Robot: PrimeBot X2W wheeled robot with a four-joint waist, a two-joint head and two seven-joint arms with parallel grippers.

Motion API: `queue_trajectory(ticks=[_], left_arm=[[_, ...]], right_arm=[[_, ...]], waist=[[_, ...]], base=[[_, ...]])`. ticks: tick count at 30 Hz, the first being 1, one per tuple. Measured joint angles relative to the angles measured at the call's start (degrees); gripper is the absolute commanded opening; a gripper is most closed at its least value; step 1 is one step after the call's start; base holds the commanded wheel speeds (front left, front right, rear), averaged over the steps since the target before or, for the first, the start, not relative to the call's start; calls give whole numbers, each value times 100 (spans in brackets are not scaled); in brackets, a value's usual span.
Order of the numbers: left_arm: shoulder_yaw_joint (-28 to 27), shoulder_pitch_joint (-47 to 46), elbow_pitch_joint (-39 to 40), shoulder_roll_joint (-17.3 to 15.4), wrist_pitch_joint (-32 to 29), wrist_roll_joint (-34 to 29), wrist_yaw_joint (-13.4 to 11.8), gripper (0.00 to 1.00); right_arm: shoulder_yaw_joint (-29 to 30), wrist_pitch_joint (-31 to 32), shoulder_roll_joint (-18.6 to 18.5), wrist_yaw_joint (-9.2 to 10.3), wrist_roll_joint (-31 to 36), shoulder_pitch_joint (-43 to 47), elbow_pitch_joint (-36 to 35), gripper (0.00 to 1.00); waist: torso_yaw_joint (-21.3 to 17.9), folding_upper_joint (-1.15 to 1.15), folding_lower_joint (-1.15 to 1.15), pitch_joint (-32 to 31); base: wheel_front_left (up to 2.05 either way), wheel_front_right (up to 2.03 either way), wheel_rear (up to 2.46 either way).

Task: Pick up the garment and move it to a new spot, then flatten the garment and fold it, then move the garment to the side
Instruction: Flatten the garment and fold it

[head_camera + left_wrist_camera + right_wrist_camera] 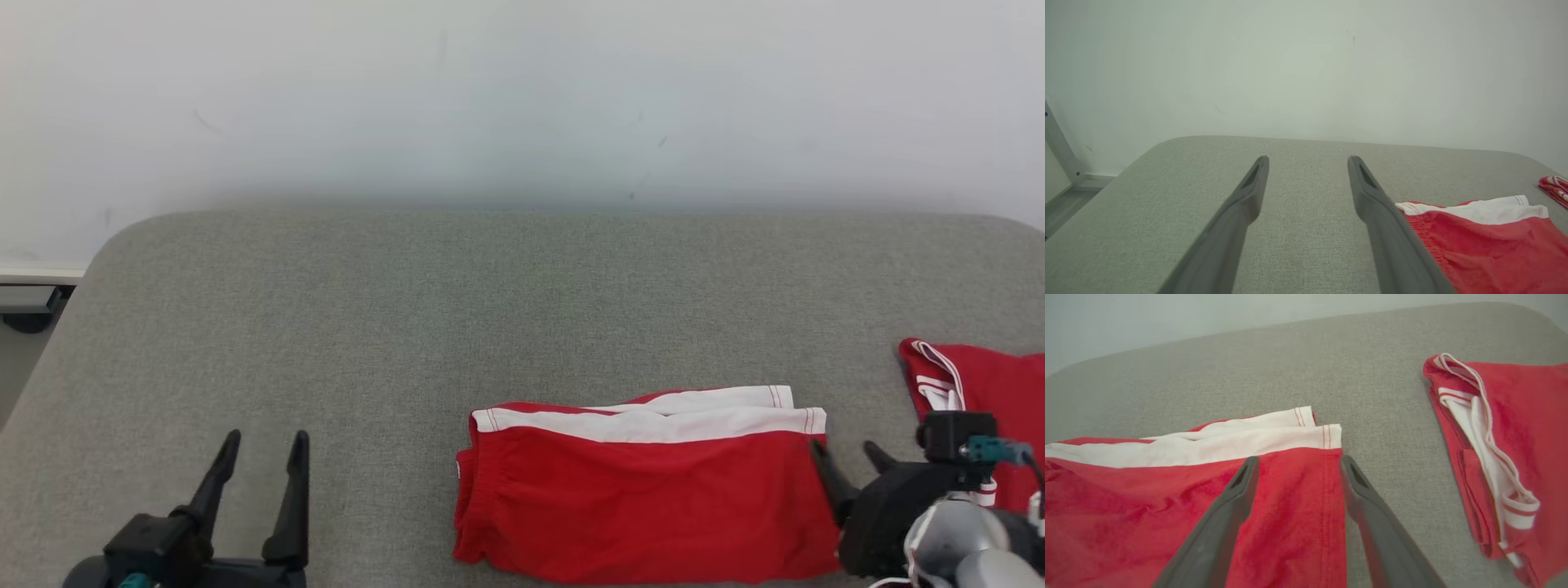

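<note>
The garment (pixel 653 490) is a pair of red shorts with a white side stripe, folded flat near the table's front edge; it also appears as the garment (pixel 1486 241) and the garment (pixel 1180 498). My right gripper (pixel 845 457) hovers at its right hem, open, and in its own view the right gripper (pixel 1298 465) has the hem edge between its spread fingers, gripping nothing. My left gripper (pixel 261 449) stands open over bare table, well left of the shorts; in the left wrist view the left gripper (pixel 1308 163) is empty.
A second red garment with white trim (pixel 980 392) lies at the table's right edge, shown as the second garment (pixel 1494 457) right of my right fingers. The grey fabric table (pixel 408 310) has rounded far corners and meets a white wall behind.
</note>
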State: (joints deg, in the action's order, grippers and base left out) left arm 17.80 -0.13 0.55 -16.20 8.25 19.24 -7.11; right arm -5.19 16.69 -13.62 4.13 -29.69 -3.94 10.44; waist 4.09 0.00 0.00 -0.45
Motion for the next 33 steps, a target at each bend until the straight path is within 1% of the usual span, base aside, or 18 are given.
queue_trajectory(ticks=[3, 7, 13, 15, 22, 25, 33], left_arm=[[91, -13, 18, 42, -49, -9, 0, 100], [115, -21, 40, 46, -112, -19, 0, 100], [157, -77, 76, 37, -168, -43, 7, 100], [178, -147, 79, 43, -196, -43, 8, 100], [191, -230, 56, 45, -229, -42, 14, 100], [180, -280, 42, 43, -244, -42, 16, 100], [191, -413, -25, 51, -267, -40, 108, 100]], right_arm=[[96, 389, -197, 98, 12, -104, 269, 100], [108, 817, -202, 118, -9, -318, 506, 100], [205, 1246, -188, 151, -166, -483, 859, 100], [244, 1323, -189, 191, -182, -510, 960, 100], [371, 1468, -192, 201, -205, -765, 1257, 100], [393, 1516, -154, 243, -250, -865, 1412, 100], [422, 1559, -44, 250, -259, -1132, 1739, 100]], waist=[[44, 0, 0, 24], [105, 0, 0, 82], [216, 0, 0, 207], [264, 0, 0, 252], [421, 0, 0, 400], [472, 0, 0, 457], [579, 0, 0, 560]], base=[[0, 0, 0], [0, 0, 0], [0, 0, 0], [0, 0, 0], [0, 0, 0], [0, 0, 0], [0, 0, 0]])
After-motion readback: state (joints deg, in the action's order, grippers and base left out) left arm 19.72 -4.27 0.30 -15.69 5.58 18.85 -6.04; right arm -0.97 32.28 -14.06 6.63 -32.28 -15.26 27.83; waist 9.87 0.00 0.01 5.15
